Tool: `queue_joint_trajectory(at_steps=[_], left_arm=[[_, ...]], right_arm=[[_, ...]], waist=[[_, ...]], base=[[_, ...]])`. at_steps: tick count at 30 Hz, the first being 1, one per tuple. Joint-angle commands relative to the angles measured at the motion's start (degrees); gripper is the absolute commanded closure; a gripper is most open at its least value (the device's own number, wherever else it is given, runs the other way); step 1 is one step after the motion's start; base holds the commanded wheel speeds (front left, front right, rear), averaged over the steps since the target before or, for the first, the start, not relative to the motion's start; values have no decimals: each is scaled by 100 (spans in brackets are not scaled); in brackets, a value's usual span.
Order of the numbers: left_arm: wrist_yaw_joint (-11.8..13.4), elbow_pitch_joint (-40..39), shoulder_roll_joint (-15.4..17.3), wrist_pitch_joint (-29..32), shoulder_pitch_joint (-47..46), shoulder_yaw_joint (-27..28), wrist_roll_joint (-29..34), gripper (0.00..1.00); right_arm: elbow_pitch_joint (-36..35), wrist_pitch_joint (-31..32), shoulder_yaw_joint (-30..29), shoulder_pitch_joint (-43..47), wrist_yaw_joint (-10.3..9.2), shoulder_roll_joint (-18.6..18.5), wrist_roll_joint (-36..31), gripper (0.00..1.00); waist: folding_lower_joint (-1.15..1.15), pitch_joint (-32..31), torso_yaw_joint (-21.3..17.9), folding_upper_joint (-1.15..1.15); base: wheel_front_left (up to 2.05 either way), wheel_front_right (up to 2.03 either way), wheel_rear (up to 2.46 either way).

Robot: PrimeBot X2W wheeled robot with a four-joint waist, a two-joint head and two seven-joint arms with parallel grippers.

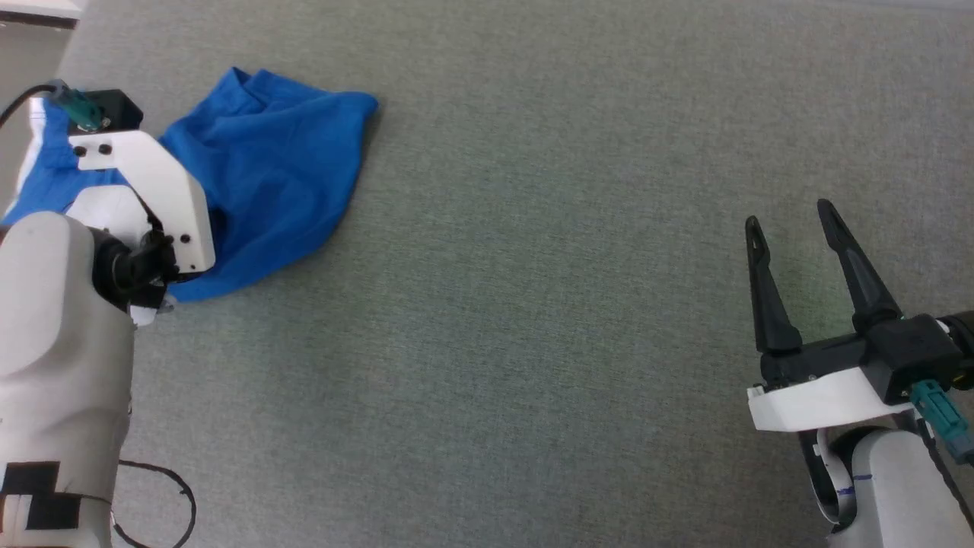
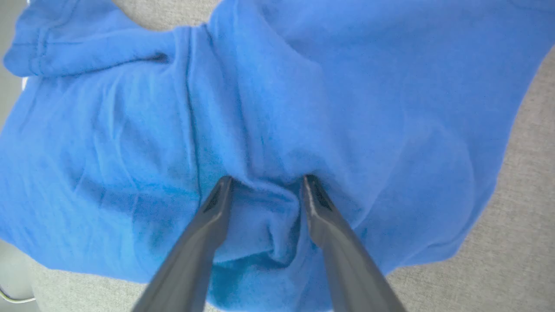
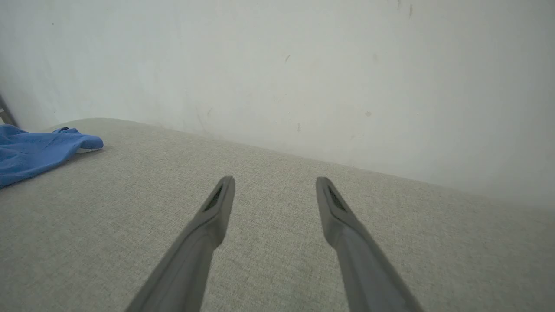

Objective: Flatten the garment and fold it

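While the garment (image 1: 266, 175) is lying bunched at about 10 o'clock in the head view, its long axis is running roughly from 8 o'clock to 2 o'clock, with a sliver of white trim showing at its 9 o'clock end. The left arm is reaching over it. In the left wrist view the left gripper (image 2: 266, 184) is standing with its jaws spread, both tips pressing into the blue cloth and a raised fold sitting between them, not yet pinched. The right gripper (image 1: 789, 213) is hovering at about 4 o'clock in the head view, jaws likewise parted and holding nothing, well apart from the cloth; from its own wrist view the garment is lying far off at 9 o'clock. So the left arm is plainly the nearer one, and the fold between its fingers is probably what the next closing turns on. The grey table surface (image 1: 533, 304) is lying bare toward 3 and 5 o'clock, giving room to drag and spread, whereas the table's edge is crowding the garment at 10 o'clock.
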Motion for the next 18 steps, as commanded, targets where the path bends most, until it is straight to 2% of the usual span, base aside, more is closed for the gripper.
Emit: queue_joint_trajectory(at_steps=[1, 9, 18], left_arm=[[19, 5, 50, 4, -29, -5, -5, 100], [27, -164, 132, -131, 18, 94, -118, 100], [17, -674, 249, -539, -303, 317, -254, 100]], right_arm=[[-14, -27, -19, -91, -10, -10, 11, 0], [72, -27, -68, -126, -10, -10, 122, 0], [176, -27, -68, -47, -10, -10, 478, 0]], waist=[[-1, 90, -71, 0], [-1, -45, -41, 0], [-1, -650, -114, 0]], base=[[0, 0, 0], [0, 0, 0], [0, 0, 0]])
